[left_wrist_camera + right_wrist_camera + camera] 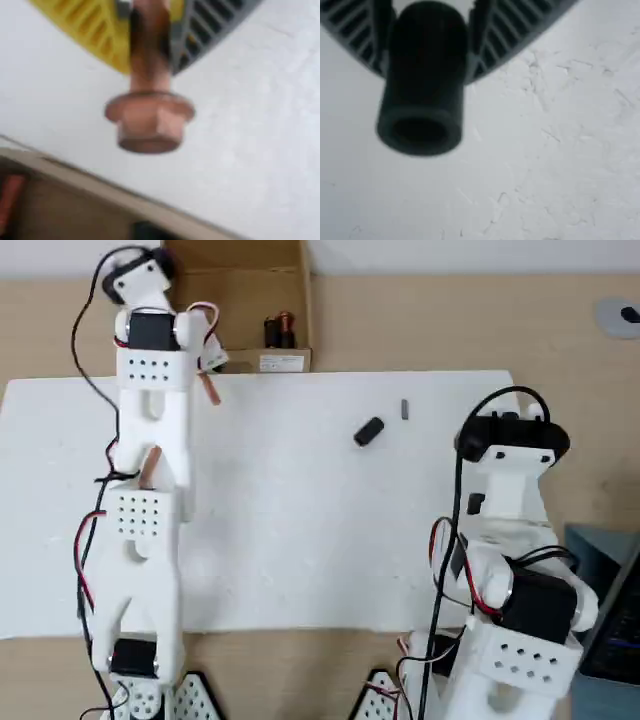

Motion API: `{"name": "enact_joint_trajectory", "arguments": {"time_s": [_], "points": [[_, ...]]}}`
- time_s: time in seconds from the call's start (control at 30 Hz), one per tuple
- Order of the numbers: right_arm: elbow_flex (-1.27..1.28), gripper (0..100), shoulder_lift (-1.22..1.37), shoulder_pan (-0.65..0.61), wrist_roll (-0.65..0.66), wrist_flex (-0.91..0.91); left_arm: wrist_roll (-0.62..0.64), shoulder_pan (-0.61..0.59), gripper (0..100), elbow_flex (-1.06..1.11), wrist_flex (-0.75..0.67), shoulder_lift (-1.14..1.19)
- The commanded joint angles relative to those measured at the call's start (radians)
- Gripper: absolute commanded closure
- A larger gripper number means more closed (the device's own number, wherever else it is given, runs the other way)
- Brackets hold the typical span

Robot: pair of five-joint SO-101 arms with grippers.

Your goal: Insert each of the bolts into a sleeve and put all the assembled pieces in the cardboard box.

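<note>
A copper bolt (pixel 150 120) hangs closest to the left wrist lens, its flanged hex head turned toward the camera. The left gripper (pixel 150 25) pinches the shank between a yellow finger (pixel 90 30) and a grey ribbed one (pixel 210 25), so the head sticks out well past the fingertips. Behind the bolt lies the white mat (pixel 250 125). Beyond the mat's edge runs a wall of the box (pixel 100 185). Inside the box are a copper shape and a dark one, both too blurred to tell more.

In the right wrist view a black sleeve (pixel 422 100) is clamped between the two dark ribbed fingers (pixel 520 30) of the right gripper (pixel 427 20). Its open bore faces the camera, and its end reaches out past the fingertips. The scratched mat lies behind it.

From above, the left arm (pixel 150 490) stretches across the mat to its far edge. There its fingers hold the bolt just beside the box's near wall. Beyond those fingers, inside the box, a dark and copper cluster of pieces (pixel 278 330) stands against that wall. Well to the side of the fingers, toward the right arm (pixel 510 540), a loose sleeve (pixel 369 431) lies on the mat. A small grey piece (pixel 404 409) lies near the loose sleeve, not touching it.
</note>
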Motion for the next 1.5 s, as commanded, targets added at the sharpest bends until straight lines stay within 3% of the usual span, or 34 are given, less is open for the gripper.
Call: {"name": "enact_joint_trajectory", "arguments": {"time_s": [0.0,0.2,0.7,1.03,1.2,1.47], "points": [[-0.045,98.8,-0.01,0.004,-0.008,-0.012,-0.012,0.021,100,-0.066,0.02,-0.096],[-0.041,98.8,-0.012,0.004,-0.008,-0.014,-0.017,0.068,100,-0.066,0.02,-0.234],[-0.027,98.8,-0.007,0.002,-0.003,-0.117,-0.299,0.178,100,-0.063,0.021,-0.608],[0.038,98.8,-0.013,-0.174,-0.008,-0.167,-0.451,0.167,100,-0.061,0.021,-0.812],[0.041,98.8,-0.012,-0.188,-0.009,-0.19,-0.485,0.17,100,-0.06,0.021,-0.914],[0.064,98.8,-0.012,-0.186,-0.009,-0.196,-0.479,0.167,100,0.276,0.021,-1.187]]}}
